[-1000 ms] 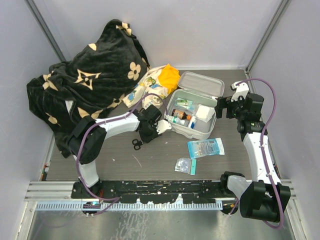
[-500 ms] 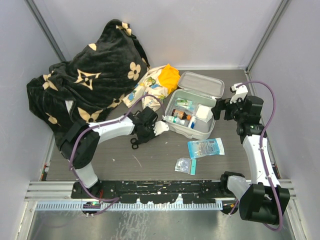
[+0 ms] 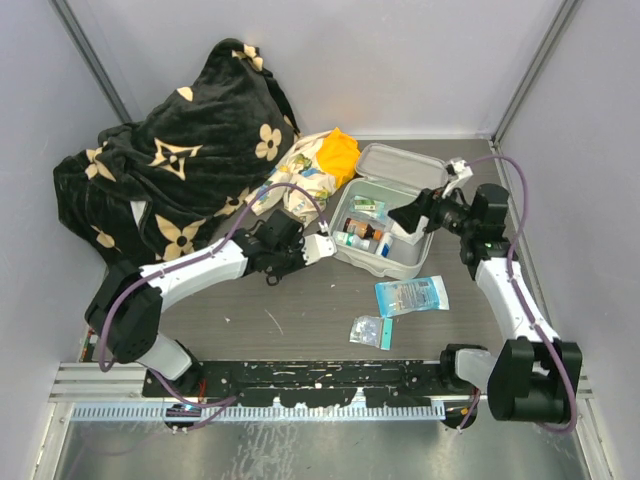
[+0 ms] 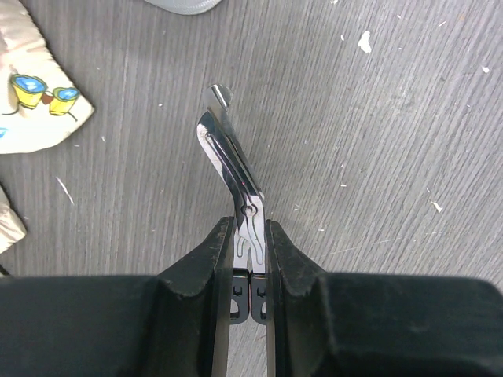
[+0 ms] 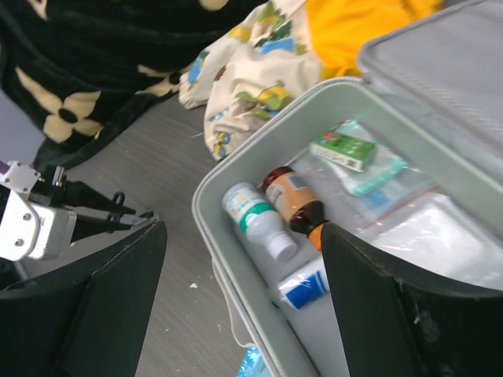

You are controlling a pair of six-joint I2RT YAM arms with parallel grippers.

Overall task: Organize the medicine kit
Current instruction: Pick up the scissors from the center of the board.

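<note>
The medicine kit [image 3: 412, 264] is a pale grey case at the table's middle, and its lid [image 3: 405, 168] stands open. In the right wrist view the medicine kit [image 5: 224, 259] holds a white bottle [image 5: 255, 220], a brown bottle [image 5: 295, 200], a green box [image 5: 342, 149] and plastic bags. My right gripper [image 3: 405, 218] hangs open over its right side. The right gripper [image 5: 244, 228] has both fingers above the kit. My left gripper [image 3: 290, 262], left of the kit, is shut on metal scissors [image 4: 232, 169]. Their blades stick out past the left gripper [image 4: 250, 228], just over the table.
A blue packet [image 3: 411, 296] and a smaller packet [image 3: 368, 331] lie in front of the kit. A floral-and-orange cloth bundle [image 3: 315, 170] sits behind it. A big black blanket [image 3: 170, 170] fills the back left. Grey walls close in three sides.
My right gripper has swung left from beside the kit to above it, its jaws a little narrower. The left arm has swung its elbow out to the left, still holding the scissors.
</note>
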